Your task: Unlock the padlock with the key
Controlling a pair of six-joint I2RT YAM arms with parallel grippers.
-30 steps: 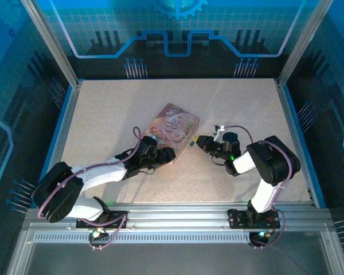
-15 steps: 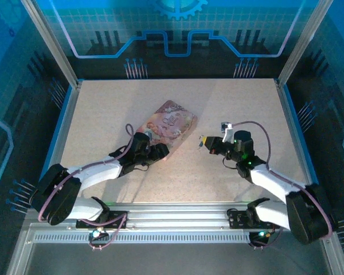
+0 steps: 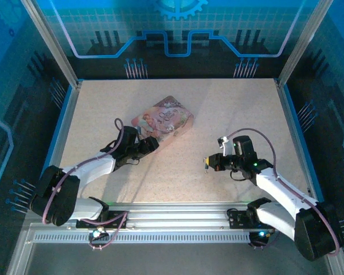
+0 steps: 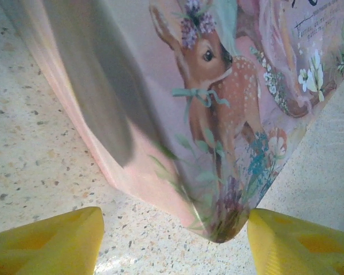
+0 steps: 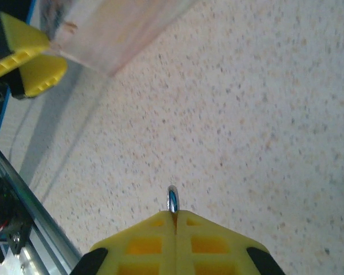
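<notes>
A small shiny metal piece with a silvery-blue glint, the padlock (image 5: 172, 199), pokes its rounded end out of my right gripper (image 5: 173, 217), whose yellow fingers are shut on it. That gripper (image 3: 209, 162) hovers over bare table right of centre, well apart from the pink illustrated tin (image 3: 163, 120). My left gripper (image 3: 149, 144) sits at the tin's near-left corner and is open. In the left wrist view its yellow fingers (image 4: 46, 240) stand on either side of the tin's corner (image 4: 218, 114) without gripping it. The key is out of view.
The speckled beige table (image 3: 229, 109) is bounded by blue side rails and a metal frame. An aluminium rail (image 3: 178, 215) with both arm bases runs along the near edge. In the right wrist view, the tin (image 5: 103, 34) and the left arm's fingers (image 5: 26, 57) lie at top left.
My right gripper pulled away from the tin's right edge, moving right and toward the near edge, still shut. The left gripper slid left along the tin and widened. The tin shifted slightly left.
</notes>
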